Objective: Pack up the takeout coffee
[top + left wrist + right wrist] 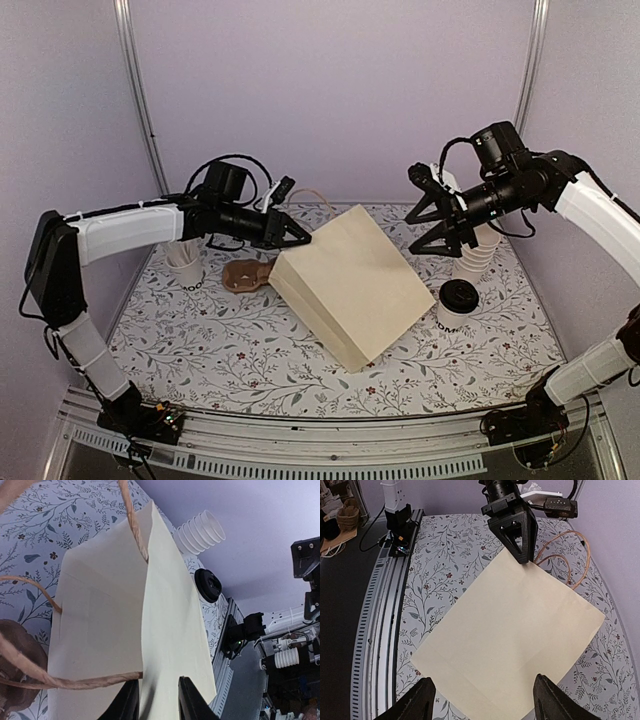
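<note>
Bag [350,285] lip between left fingers [298,238], right fingers [437,238] wide.
Lifting hard, we may tear it or topple the takeout coffee [458,300].

Bag [345,285] lies mid-table [200,350], w/ coffee [458,303] just beside it on the right & cup stack [478,255] behind the coffee. Left of bag sits a low object [245,276], then stick cup [186,268] farther left.

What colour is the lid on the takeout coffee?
Black lid on the white takeout coffee; clearest in the top external view.
</note>
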You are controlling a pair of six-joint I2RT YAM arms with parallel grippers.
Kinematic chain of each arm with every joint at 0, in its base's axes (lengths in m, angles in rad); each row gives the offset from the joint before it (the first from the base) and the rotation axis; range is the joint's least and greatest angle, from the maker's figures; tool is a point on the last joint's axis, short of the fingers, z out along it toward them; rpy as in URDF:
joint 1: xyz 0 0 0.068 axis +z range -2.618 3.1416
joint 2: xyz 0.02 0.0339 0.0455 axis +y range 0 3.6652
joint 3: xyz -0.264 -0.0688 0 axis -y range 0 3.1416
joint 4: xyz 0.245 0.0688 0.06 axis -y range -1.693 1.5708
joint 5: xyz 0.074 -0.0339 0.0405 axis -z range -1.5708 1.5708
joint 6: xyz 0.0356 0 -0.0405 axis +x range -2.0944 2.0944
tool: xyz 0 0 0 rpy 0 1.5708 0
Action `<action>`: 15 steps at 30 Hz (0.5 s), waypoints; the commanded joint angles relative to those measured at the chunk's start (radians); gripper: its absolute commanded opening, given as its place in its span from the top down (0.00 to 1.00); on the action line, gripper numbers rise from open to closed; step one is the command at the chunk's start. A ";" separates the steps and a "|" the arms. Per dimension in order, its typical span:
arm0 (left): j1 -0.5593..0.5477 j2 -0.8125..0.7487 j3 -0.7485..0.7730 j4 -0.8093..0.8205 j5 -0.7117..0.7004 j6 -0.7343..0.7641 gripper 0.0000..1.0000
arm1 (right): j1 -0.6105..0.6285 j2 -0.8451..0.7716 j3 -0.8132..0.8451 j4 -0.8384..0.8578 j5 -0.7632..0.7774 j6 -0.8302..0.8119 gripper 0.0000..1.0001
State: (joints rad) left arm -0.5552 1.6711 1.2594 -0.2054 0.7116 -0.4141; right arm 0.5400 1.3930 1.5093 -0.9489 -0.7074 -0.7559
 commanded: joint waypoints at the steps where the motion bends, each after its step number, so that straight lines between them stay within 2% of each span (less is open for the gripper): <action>1: -0.063 0.071 0.069 -0.055 0.001 0.004 0.73 | -0.005 -0.014 0.023 -0.021 0.014 -0.001 0.30; 7: -0.152 0.075 0.121 -0.082 -0.137 0.043 1.00 | -0.005 0.029 0.098 -0.085 0.067 -0.024 0.30; 11: -0.200 0.013 0.106 -0.081 -0.235 0.069 1.00 | -0.016 0.031 0.113 -0.094 0.086 -0.011 0.30; 15: -0.227 -0.084 0.070 -0.119 -0.316 0.107 1.00 | -0.082 0.053 0.124 -0.085 0.048 0.004 0.31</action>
State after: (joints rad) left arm -0.7639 1.6913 1.3449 -0.2874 0.5011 -0.3618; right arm 0.5083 1.4185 1.6005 -1.0206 -0.6464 -0.7658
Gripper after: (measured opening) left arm 0.011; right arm 0.694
